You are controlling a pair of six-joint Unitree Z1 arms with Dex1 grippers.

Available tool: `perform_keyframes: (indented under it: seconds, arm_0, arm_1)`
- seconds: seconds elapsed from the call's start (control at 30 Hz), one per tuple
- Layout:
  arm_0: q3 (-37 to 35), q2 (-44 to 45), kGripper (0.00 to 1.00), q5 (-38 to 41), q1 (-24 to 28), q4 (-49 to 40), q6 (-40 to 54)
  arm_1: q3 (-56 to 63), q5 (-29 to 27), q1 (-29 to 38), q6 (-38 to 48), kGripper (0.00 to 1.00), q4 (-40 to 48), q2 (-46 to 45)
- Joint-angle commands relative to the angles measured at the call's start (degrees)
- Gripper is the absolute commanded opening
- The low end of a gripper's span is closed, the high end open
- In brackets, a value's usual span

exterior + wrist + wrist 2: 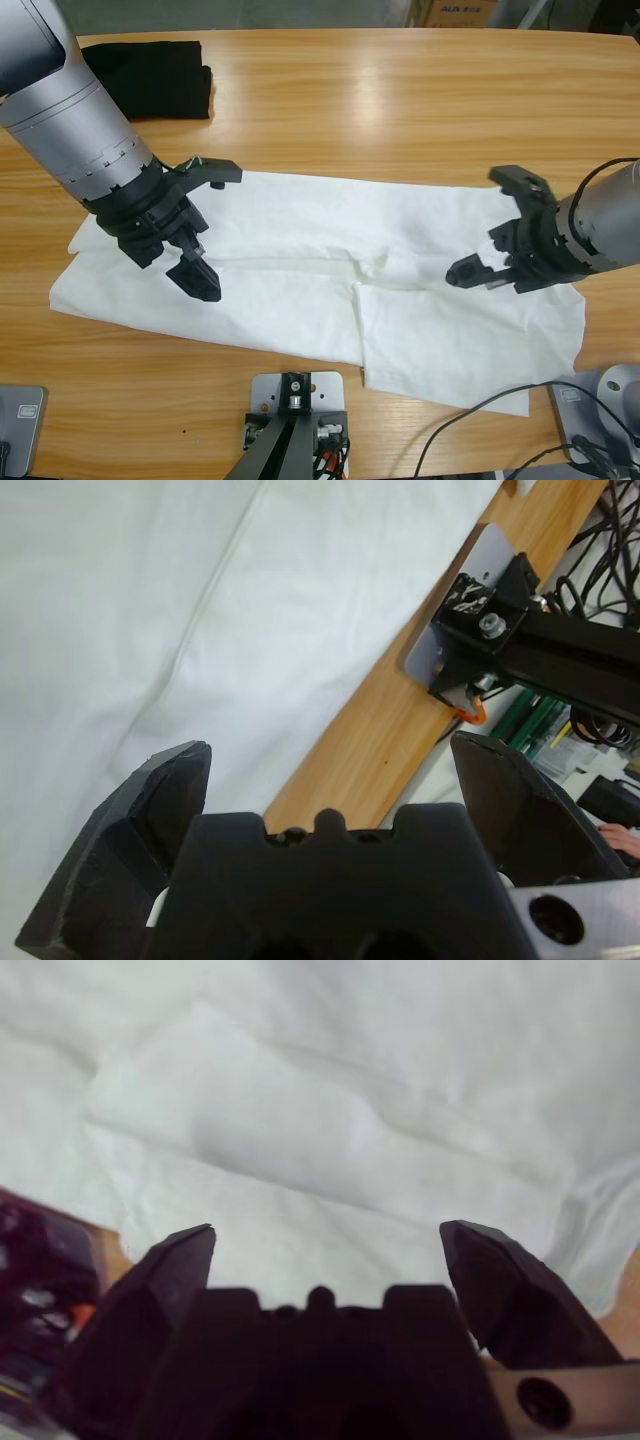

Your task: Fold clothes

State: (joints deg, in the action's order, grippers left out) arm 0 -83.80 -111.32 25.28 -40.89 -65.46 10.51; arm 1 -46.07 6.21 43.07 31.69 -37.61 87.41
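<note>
Hovering wide: left hand (205,230) | right hand (495,225); T-shirt (300,290) near table (400,90) front edge

Long wooden surface (400,90) with light glare along its grain, cardboard box (455,12) beyond the far edge, tangled cables (600,540) below

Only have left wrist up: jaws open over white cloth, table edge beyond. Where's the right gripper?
Observer: The right gripper is open over the other end of the shirt, holding nothing.
Operator: Shirt flat?
Observer: No. The high view shows it spread lengthwise, with a crease and overlapping layers near its middle.
Operator: Anything else on the table?
Observer: A black folded garment lies at a far corner of the table, apart from the shirt.
</note>
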Motion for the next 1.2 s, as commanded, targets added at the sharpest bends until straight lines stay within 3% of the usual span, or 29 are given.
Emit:
perform_keyframes:
  seconds: [0.03, 0.1, 0.17, 0.23, 0.3, 0.33, 0.37, 0.4, 0.63, 0.87, 1.03, 1.2]
  arm_0:
    - [1.94, 0.95, 0.941, -0.4, 0.19, 0.53, -0.75]
    - [2.02, 1.13, 0.941, -0.46, 0.19, 0.49, -0.75]
    - [2.18, 1.36, 0.941, -0.56, 0.19, 0.48, -0.75]
    - [2.29, 1.37, 0.941, -0.58, 0.19, 0.51, -0.75]
    - [2.32, 1.23, 0.941, -0.49, 0.19, 0.51, -0.75]
    - [2.32, 1.16, 0.941, -0.42, 0.19, 0.53, -0.75]
    - [2.32, 1.09, 0.941, -0.4, 0.19, 0.51, -0.75]
    - [2.32, 1.0, 0.941, -0.4, 0.19, 0.56, -0.75]
    - [2.32, 0.6, 0.941, -0.32, 0.19, 0.6, -0.75]
    - [2.73, 0.58, 0.945, -0.14, 0.19, 0.74, -0.75]
    - [2.76, 0.46, 0.945, -0.05, 0.19, 1.2, -0.75]
    - [3.41, 0.67, 0.946, -0.05, 0.19, 1.21, -0.75]
  arm_1:
    - [1.69, 1.42, 4.16, -9.24, 0.931, 3.81, 5.69]
    - [1.69, 1.05, 4.57, -10.37, 0.918, 4.98, 9.17]
    - [1.77, 0.5, 4.57, -10.89, 0.806, 5.58, 11.7]
    - [1.93, 0.59, 4.57, -10.86, 0.592, 6.62, 13.05]
    - [2.02, 0.52, 4.57, -10.68, 0.447, 7.09, 13.77]
    - [1.95, 0.33, 4.57, -10.68, 0.287, 7.11, 13.83]
    - [1.95, 0.04, 4.57, -10.68, 0.05, 7.11, 13.65]
    - [1.93, -0.57, 4.57, -10.75, 0.0, 7.11, 13.33]
    - [-1.81, -6.67, 5.36, -15.3, 0.0, 1.7, 8.87]
    - [-5.05, -9.31, 7.42, -20.93, 0.0, -0.1, 9.52]
    - [-7.33, -10.82, 10.46, -33.76, 0.0, 1.75, 10.89]
    - [-8.35, -13.54, 10.88, -41.14, 0.0, 2.28, 12.33]
